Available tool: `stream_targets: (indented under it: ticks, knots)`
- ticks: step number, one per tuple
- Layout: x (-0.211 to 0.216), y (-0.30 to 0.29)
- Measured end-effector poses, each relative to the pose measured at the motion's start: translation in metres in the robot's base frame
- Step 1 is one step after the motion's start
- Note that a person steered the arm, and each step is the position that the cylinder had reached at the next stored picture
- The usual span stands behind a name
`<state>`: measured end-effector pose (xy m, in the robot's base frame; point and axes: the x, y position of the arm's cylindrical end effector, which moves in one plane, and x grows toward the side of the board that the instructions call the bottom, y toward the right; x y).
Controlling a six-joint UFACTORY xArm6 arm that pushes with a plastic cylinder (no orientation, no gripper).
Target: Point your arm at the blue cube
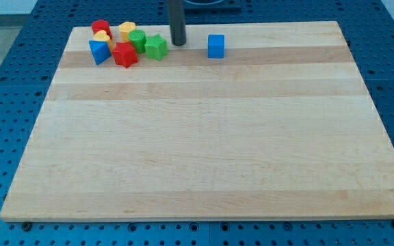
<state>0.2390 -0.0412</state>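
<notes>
The blue cube (pixel 215 46) stands alone near the view's top, a little right of the middle of the wooden board (pixel 204 137). My tip (pixel 178 44) is the lower end of the dark rod that comes down from the top edge. It rests on the board to the left of the blue cube, a clear gap apart. It sits between the cube and a green star block (pixel 156 47), closer to the star.
A cluster lies at the view's top left: a blue triangular block (pixel 99 52), a red star block (pixel 124 55), a green round block (pixel 137 39), a red block (pixel 100 27), a yellow block (pixel 126 29) and another yellow block (pixel 102 37). Blue pegboard surrounds the board.
</notes>
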Motion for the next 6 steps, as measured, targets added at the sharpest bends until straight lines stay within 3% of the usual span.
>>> stream_targets:
  ticks: [2,3,6]
  knots:
    - [-0.021,0.086]
    - [-0.008,0.109]
    - [0.038,0.108]
